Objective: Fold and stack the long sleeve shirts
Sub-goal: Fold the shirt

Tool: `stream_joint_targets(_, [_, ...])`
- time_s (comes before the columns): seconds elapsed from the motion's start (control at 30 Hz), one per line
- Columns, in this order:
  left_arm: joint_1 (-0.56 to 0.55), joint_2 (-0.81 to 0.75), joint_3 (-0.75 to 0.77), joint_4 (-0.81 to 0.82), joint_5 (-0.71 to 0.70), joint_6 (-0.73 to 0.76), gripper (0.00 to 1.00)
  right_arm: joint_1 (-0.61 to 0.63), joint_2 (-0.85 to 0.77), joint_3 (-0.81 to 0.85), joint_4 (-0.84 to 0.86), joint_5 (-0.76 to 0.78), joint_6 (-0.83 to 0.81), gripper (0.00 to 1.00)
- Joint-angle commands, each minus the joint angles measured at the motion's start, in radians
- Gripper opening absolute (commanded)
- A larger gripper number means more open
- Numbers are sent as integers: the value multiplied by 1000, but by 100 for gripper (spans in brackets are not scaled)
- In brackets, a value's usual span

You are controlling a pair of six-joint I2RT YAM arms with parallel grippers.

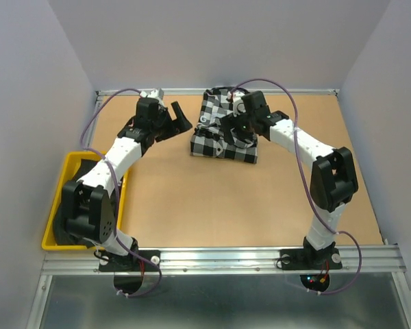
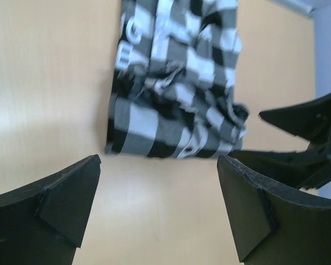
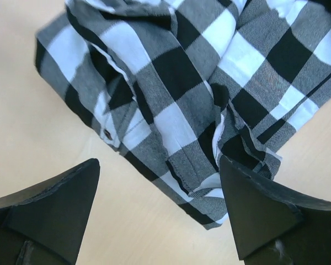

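Observation:
A black-and-white check long sleeve shirt point(image 1: 219, 133) lies folded into a rumpled bundle at the back middle of the table, white lettering showing on the checked cloth at its left side. My left gripper point(image 1: 175, 123) hovers open just left of it over bare table, nothing between its fingers point(image 2: 160, 187). My right gripper point(image 1: 234, 133) stands open above the bundle's right part. In the right wrist view its jaws point(image 3: 160, 193) straddle the shirt's point(image 3: 198, 83) hem corner without closing on it. The right gripper's fingers point(image 2: 309, 118) also show in the left wrist view beside the shirt point(image 2: 176, 94).
A yellow bin point(image 1: 55, 212) sits at the left table edge with something dark point(image 1: 89, 168) inside, mostly hidden by my left arm. Brown tabletop point(image 1: 212, 199) stretches between the shirt and the arm bases. Walls close in the back and sides.

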Motion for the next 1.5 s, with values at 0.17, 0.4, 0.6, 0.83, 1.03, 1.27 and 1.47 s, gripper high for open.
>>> stream_joint_targets(0.17, [-47,-254,-352,-7,-91,-27,99,-3,70,-20,44,80,-122,94])
stream_joint_targets(0.4, [-50,-346,-420,-7,-87,-28,99,-3,101,-7,52,105,-159,94])
stream_joint_targets(0.6, [-50,-341,-413,-32,-98,-5,99,-3,121,-15,50,167,-181,94])
stream_joint_targets(0.83, [-50,-300,-385,-35,-82,27,99,-3,179,34,50,239,-205,94])
stream_joint_targets(1.03, [-50,-289,-368,-43,-84,47,99,-3,233,92,52,308,-236,94])
stream_joint_targets(1.27, [-50,-292,-379,-47,-85,47,99,-3,291,201,53,359,-271,94])
stream_joint_targets(1.47, [-50,-311,-399,-41,-90,33,99,-3,357,310,67,418,-319,94])
